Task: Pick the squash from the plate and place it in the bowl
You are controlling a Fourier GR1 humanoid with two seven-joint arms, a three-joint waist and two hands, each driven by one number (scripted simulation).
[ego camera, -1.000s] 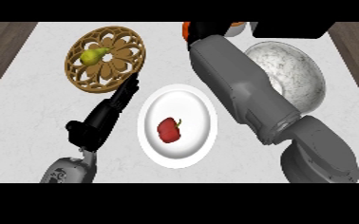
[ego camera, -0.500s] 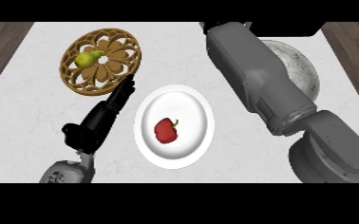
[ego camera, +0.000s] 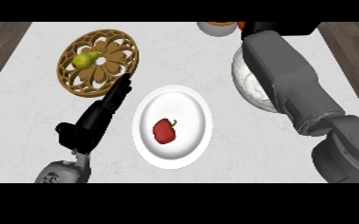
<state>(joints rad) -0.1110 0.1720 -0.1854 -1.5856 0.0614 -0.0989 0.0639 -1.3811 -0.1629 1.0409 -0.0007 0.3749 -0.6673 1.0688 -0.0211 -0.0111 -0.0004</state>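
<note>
- Leftmost, a wooden trivet (ego camera: 97, 69) carries a yellow-green pear (ego camera: 84, 60), up-left of the plate (ego camera: 184, 102).
- The left robot hand (ego camera: 98, 118), fingers straight and holding nothing, lies just left of the plate.
- A red squash (ego camera: 164, 131) sits on the plate.
- Right of the plate, the right arm (ego camera: 291, 83) covers the bowl (ego camera: 245, 78); that robot hand's grip I cannot tell.

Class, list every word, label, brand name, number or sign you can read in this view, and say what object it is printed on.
None: no text, label, number or sign shows on the white plate, the red fruit, the brown trivet, the pear, the bowl or the counter.
</note>
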